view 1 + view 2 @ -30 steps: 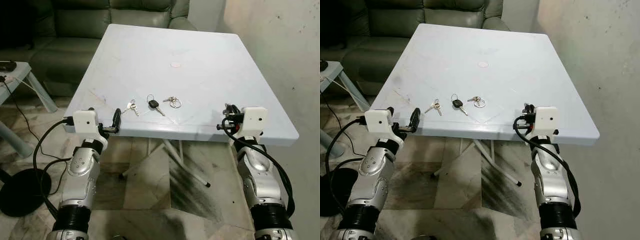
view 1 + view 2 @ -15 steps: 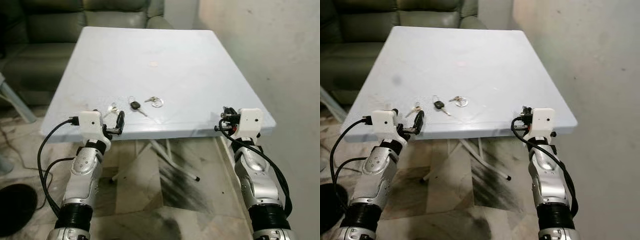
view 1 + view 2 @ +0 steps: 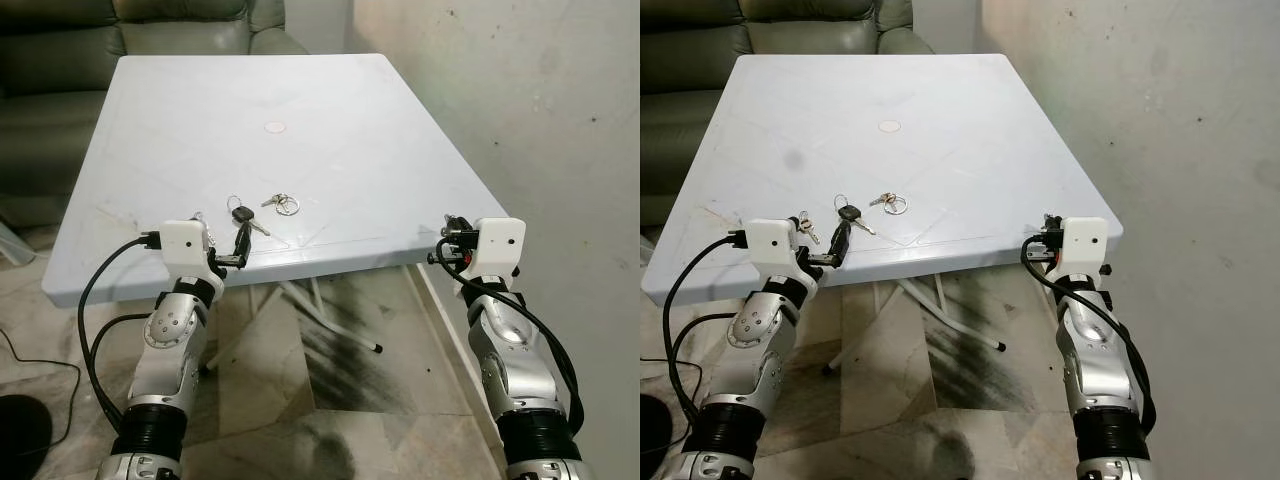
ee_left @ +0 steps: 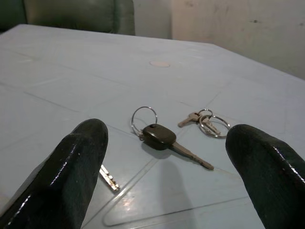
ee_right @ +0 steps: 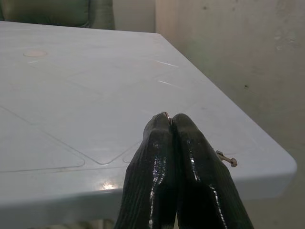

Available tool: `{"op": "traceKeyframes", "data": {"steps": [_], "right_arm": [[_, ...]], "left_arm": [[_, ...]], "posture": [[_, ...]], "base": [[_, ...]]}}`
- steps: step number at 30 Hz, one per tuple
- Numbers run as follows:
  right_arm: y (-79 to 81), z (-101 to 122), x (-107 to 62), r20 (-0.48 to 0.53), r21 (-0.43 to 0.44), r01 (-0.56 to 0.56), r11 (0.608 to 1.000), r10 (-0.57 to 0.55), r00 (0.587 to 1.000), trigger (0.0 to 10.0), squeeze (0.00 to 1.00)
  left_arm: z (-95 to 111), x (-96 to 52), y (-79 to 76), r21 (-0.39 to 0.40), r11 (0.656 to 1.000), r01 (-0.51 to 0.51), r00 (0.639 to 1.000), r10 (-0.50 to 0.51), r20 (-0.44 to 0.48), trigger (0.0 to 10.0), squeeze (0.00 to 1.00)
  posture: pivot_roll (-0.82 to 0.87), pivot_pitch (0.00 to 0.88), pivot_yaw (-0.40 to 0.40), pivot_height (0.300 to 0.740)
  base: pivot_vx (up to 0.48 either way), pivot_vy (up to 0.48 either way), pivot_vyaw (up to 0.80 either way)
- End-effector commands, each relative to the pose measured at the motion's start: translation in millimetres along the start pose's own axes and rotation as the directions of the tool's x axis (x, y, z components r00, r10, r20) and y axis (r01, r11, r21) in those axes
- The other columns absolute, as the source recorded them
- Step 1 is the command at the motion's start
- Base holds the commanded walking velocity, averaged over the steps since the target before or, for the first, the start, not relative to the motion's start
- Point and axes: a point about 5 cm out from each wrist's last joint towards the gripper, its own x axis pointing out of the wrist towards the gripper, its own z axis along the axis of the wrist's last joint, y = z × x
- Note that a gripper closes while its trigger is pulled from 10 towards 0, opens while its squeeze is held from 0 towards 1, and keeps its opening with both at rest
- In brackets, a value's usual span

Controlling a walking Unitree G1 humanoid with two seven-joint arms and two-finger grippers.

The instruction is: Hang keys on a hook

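Three key sets lie near the front edge of the white table [image 3: 330,120]: a black-headed key on a ring [image 4: 159,137], a ring of small keys [image 4: 208,122] to its right, and a bunch of small keys to its left. My left gripper [image 3: 239,244] is open at the table's front edge, a little above the top, its fingers [image 4: 71,171] spread either side of the black-headed key and a little short of it. My right gripper [image 5: 170,118] is shut at the table's front right corner, with a small brass bit [image 5: 227,159] beside its fingers; I cannot tell what it is.
A bare plaster wall [image 3: 530,110] rises close on the right of the table. A dark green sofa [image 3: 60,40] stands behind the table. Folding table legs [image 3: 330,320] cross below the top. A black round base [image 3: 15,440] and a cable lie on the tiled floor at the left.
The camera has swung right, so the table and sofa have slid left in view and the wall takes up more of it. Both arms have turned with it; the keys lie as before.
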Motion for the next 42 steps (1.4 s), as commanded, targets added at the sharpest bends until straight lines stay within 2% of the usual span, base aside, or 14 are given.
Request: {"op": "traceKeyframes", "data": {"steps": [1,7,17,19,42], "right_arm": [[1.0,3.1,-1.9,0.011,-0.01,-0.009,1.0,0.009,1.0,10.0,0.0],[2.0,2.0,-2.7,0.006,-0.013,-0.014,1.0,0.014,1.0,10.0,0.0],[1.4,0.3,-4.7,-0.002,-0.016,-0.018,1.0,0.018,1.0,10.0,0.0],[1.3,0.4,-5.0,-0.002,-0.017,-0.018,1.0,0.018,1.0,10.0,0.0],[-0.3,-1.4,-7.5,-0.013,-0.018,-0.012,1.0,0.012,1.0,10.0,0.0]], "left_arm": [[-3.3,-0.1,0.4,-0.011,1.0,-0.002,1.0,0.002,-0.023,10.0,0.0],[-3.2,-0.4,1.4,-0.017,1.0,-0.011,1.0,0.011,-0.022,10.0,0.0],[-5.1,-0.7,0.4,-0.026,0.999,-0.023,0.999,0.022,-0.043,10.0,0.0],[-6.2,-1.0,0.2,-0.048,0.998,-0.027,0.998,0.024,-0.052,10.0,0.0],[-7.5,-4.5,1.0,-0.013,1.0,-0.027,0.997,0.026,-0.066,10.0,0.0]], "posture": [[0.03,0.045,-0.025,0.74],[0.04,0.044,-0.025,0.74],[0.04,0.042,-0.028,0.74],[0.04,0.042,-0.028,0.74],[0.04,0.054,-0.031,0.74]], "base": [[0.0,0.48,-0.72],[0.0,0.386,-0.71],[0.0,0.0,-0.72],[0.0,0.0,-0.71],[0.0,0.0,-0.72]]}}
